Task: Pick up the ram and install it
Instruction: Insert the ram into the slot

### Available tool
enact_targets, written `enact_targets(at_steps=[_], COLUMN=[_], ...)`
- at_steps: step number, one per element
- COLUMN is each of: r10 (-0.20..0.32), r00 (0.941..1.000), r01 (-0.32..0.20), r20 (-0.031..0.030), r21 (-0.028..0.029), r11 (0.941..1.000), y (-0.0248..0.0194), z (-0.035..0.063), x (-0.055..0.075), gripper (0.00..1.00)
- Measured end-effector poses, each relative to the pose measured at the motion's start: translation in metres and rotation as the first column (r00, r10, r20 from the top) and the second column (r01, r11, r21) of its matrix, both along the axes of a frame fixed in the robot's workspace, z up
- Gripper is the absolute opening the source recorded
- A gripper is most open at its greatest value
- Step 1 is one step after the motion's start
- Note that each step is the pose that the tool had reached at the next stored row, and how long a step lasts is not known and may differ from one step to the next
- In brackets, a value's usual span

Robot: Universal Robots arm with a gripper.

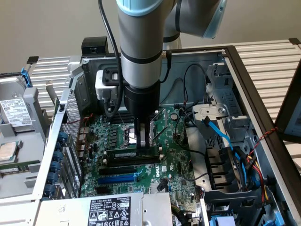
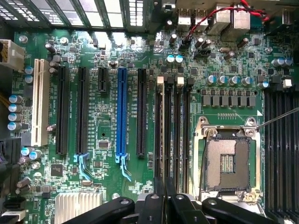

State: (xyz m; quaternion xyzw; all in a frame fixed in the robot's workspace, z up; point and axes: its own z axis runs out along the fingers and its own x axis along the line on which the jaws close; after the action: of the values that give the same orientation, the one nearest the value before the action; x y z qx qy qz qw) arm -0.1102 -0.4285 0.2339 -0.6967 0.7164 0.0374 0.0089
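The ram [image 1: 127, 156] is a long dark stick with a small whitish label. It stands on its long edge across the green motherboard [image 1: 176, 162], over the memory slots [image 2: 182, 135] beside the CPU socket [image 1: 133, 135]. My gripper [image 1: 143, 148] comes straight down onto the stick's top edge, right of its middle, and is shut on it. In the wrist view the black fingertips [image 2: 156, 203] of the gripper [image 2: 163, 198] are drawn together in line with the slots. I cannot tell whether the stick is seated in a slot or held just above it.
In front of the ram lie an empty black slot [image 1: 120, 170] and the blue slot [image 1: 117, 179]. A power supply [image 1: 108, 209] sits at the near edge and a drive cage [image 1: 225, 117] with a blue cable [image 1: 218, 134] on the exterior view's right. Case walls ring the board.
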Motion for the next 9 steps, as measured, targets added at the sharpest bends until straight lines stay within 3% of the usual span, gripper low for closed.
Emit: enact_targets(at_steps=[9], r10=[-0.004], r00=[1.0], r01=[0.004], r20=[-0.0002], r21=[-0.0001], r11=[1.0], y=[-0.0001], z=[-0.0009], x=[-0.001], gripper=[0.12])
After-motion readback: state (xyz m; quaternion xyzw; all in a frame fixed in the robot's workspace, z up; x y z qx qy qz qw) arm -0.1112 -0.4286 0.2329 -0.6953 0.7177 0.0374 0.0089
